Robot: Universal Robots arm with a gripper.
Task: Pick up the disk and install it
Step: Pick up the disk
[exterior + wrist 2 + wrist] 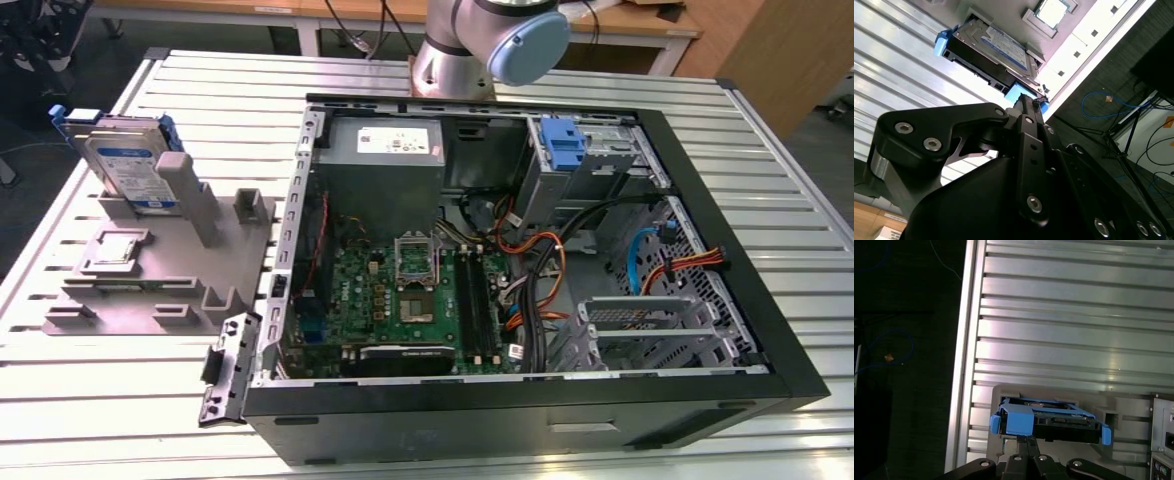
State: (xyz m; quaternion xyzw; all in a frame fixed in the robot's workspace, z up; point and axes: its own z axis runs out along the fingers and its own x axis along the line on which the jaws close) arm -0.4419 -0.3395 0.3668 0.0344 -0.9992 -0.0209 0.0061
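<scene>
The disk (128, 165), a flat silver drive with a white-and-blue label and blue plastic side rails, stands on edge in a grey holder (147, 270) near the counter's (120, 420) edge at the exterior view's left, well apart from the open computer case (534, 405). In both wrist views the end effector (1026, 101) (1026, 439) is narrow, gripping nothing, its tips near the disk's blue rail.

A robotics lab: an arm's base (451, 70) stands on a slatted aluminium bench (94, 420) beside an opened computer case (534, 420), with cables (1099, 102) across the floor.
</scene>
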